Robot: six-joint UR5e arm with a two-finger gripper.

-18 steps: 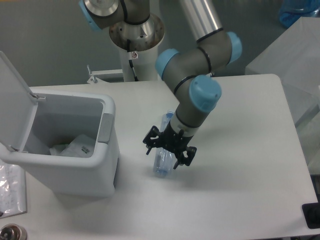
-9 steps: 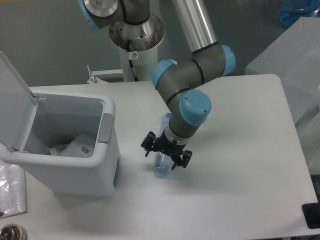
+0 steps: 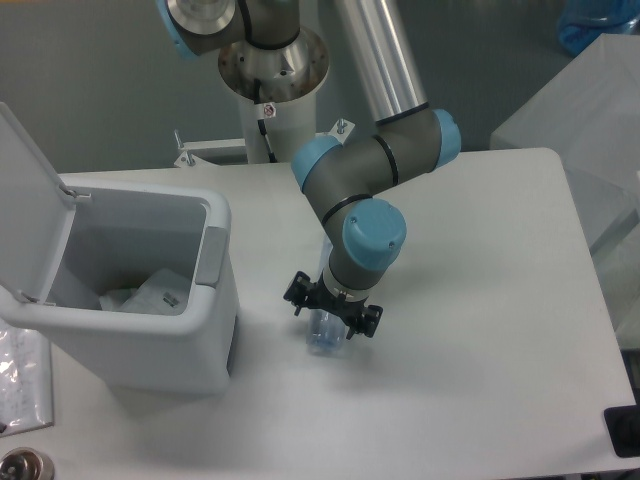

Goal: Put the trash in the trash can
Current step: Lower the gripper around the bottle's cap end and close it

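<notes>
1. Bottle (image 3: 325, 333) is seen lying on the table (image 3: 480, 300), right of the bin (image 3: 130, 300).
2. Gripper (image 3: 332, 311) is spread wide astride it; no grip can be told.
3. Wrapper (image 3: 150, 292) is seen inside the open-lidded bin.

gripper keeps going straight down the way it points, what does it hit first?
Most likely the clear bottle lying on the table: the gripper points down right over it, fingers on either side. Whether they already touch it is unclear from this view.
</notes>
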